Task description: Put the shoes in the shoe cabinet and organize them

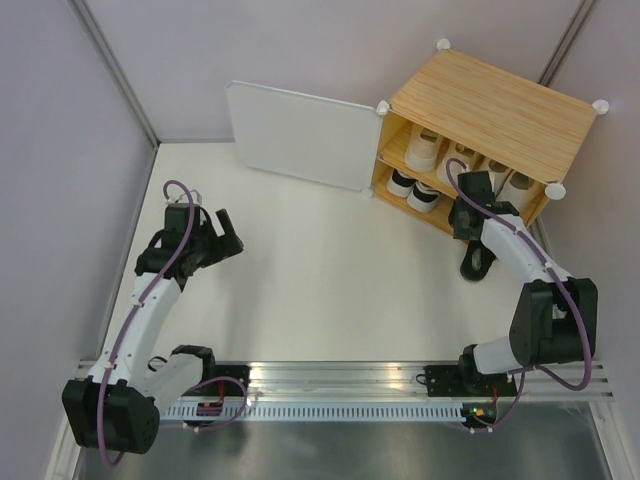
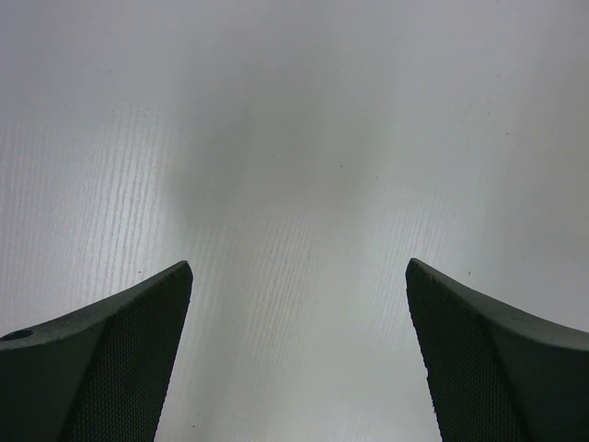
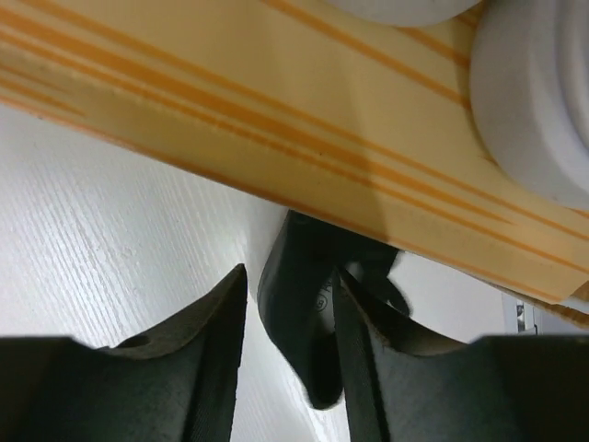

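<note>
Right wrist: black low shoe (image 3: 296, 313) between fingers of right claw (image 3: 291, 278), grip unclear; left claw (image 2: 299, 272) open. Likely pliable; you pinch collar.

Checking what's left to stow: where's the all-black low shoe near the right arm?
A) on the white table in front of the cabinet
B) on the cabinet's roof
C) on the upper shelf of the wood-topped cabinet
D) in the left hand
A: the all-black low shoe lies on the white table, just outside the open front of the wood-topped shoe cabinet.
</note>
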Robot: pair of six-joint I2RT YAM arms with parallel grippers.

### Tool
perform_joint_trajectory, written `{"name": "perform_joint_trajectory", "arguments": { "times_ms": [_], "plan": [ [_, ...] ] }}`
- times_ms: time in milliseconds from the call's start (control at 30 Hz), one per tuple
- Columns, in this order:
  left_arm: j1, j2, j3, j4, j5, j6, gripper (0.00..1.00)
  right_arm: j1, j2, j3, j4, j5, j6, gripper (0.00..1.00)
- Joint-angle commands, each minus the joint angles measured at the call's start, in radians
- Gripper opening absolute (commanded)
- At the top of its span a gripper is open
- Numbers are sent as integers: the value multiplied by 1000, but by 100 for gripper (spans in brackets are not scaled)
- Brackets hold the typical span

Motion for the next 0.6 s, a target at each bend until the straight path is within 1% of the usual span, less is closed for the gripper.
{"name": "perform_joint_trajectory", "arguments": {
  "times_ms": [0, 33, 100, 133, 167, 233, 267, 333, 367, 500, 567],
  "plan": [
    [-2, -8, 0, 33, 13, 41, 100, -3, -40, -25, 56, 63, 38, 48],
    [-2, -10, 0, 32, 13, 40, 100, -3, -55, -32, 55, 61, 53, 51],
    [-2, -13, 0, 33, 13, 40, 100, -3, -80, -60, 52, 52, 122, 54],
    [-2, -13, 0, 32, 13, 40, 100, -3, -118, -72, 55, 50, 151, 57],
    [-2, -15, 0, 33, 13, 41, 100, -3, -141, -106, 64, 43, 172, 63],
    [-2, -16, 0, 33, 13, 40, 100, -3, -213, -140, 69, 44, 243, 67],
    [-2, -18, 0, 32, 13, 40, 100, -3, -233, -165, 66, 44, 255, 71],
    [-2, -21, -2, 33, 13, 40, 100, -3, -284, -184, 35, 63, 312, 76],
    [-2, -22, -2, 32, 13, 40, 100, -3, -298, -201, 27, 61, 331, 79],
    [-2, -28, -2, 33, 13, 40, 100, -4, -359, -241, 1, 60, 401, 83],
    [-2, -31, -2, 33, 13, 41, 100, -9, -394, -267, -5, 84, 445, 84]
  ]
}}
